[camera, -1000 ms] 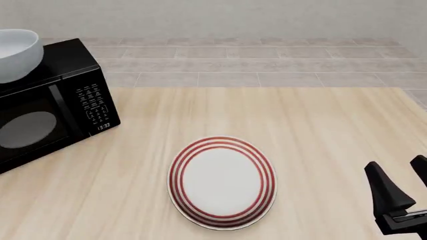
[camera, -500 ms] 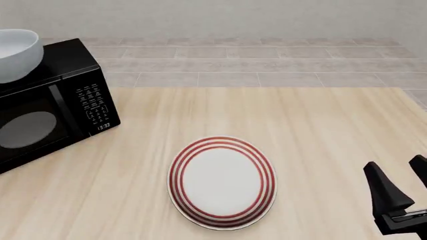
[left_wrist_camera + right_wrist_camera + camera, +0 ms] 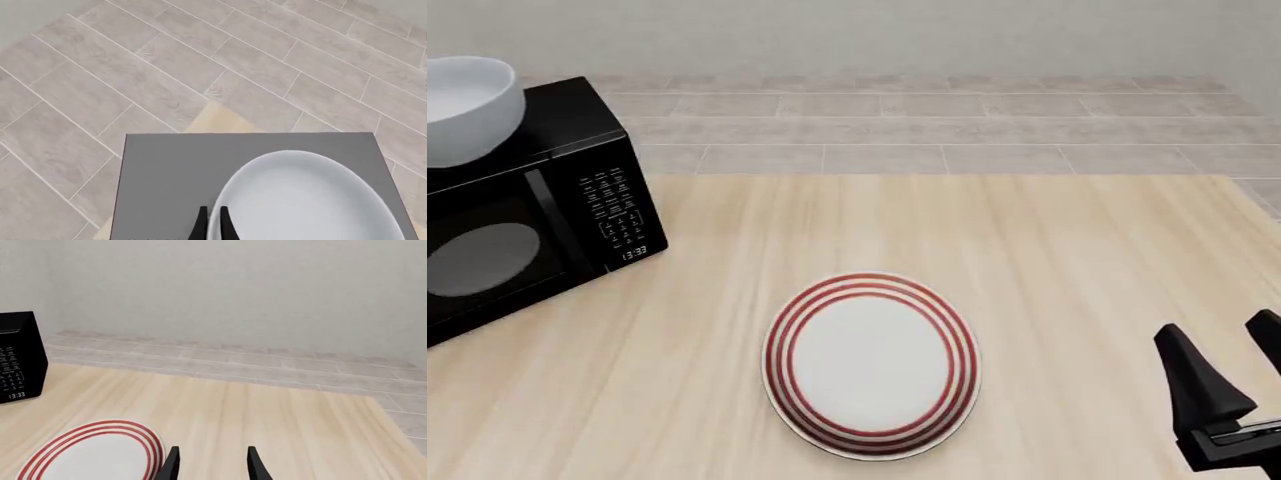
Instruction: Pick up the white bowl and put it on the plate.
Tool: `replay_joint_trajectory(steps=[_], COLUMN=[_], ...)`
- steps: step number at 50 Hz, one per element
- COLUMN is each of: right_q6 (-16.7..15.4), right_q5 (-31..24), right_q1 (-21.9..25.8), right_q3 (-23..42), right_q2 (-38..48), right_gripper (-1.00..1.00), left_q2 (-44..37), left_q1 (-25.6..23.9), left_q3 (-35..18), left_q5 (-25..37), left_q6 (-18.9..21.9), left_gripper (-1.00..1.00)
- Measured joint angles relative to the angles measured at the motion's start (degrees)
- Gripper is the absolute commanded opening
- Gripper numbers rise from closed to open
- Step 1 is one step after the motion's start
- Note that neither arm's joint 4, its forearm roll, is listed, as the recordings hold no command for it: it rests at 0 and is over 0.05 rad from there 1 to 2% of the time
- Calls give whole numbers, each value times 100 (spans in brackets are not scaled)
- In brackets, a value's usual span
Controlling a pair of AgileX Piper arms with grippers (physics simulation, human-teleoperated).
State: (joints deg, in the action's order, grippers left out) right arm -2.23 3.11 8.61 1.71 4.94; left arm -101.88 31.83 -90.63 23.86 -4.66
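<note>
The white bowl [image 3: 467, 105] is at the far left, on or just above the top of a black microwave [image 3: 541, 215]. In the left wrist view my left gripper [image 3: 212, 229] has its two thin fingers nearly together across the rim of the bowl [image 3: 307, 200]. The left gripper is outside the front view. The plate [image 3: 870, 362], white with red rings, lies flat at the table's front centre and also shows in the right wrist view [image 3: 87, 455]. My right gripper [image 3: 1225, 358] is open and empty to the right of the plate, with nothing between its fingers [image 3: 212, 465].
The microwave's grey top [image 3: 173, 170] fills the lower left wrist view, with tiled floor [image 3: 133, 75] beyond it. The microwave's keypad side [image 3: 17, 360] shows in the right wrist view. The wooden table's [image 3: 1068, 260] far edge meets tiled floor and a wall.
The white bowl has shifted slightly to the right and up over the microwave. The right gripper has barely moved.
</note>
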Motion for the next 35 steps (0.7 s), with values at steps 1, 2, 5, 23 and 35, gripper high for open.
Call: replay_joint_trajectory(steps=[1, 2, 5, 23, 35], right_q6=[-1, -2, -5, -19, -47], right_q5=[1, 3, 7, 135, 157], right_q1=[1, 2, 4, 3, -8], right_q3=[-1, -1, -2, -49, -67], right_q2=[2, 5, 12, 139, 158], right_gripper=[100, 100, 100, 100, 100], left_q2=[4, 8, 27, 555, 1227], left_q1=[-7, -13, -69, -994, -1539], left_q3=[-4, -6, 2, 265, 649], left_q5=[9, 18, 44, 142, 178], left_q6=[-21, -40, -114, -983, -1245], left_gripper=[-100, -100, -100, -100, -100])
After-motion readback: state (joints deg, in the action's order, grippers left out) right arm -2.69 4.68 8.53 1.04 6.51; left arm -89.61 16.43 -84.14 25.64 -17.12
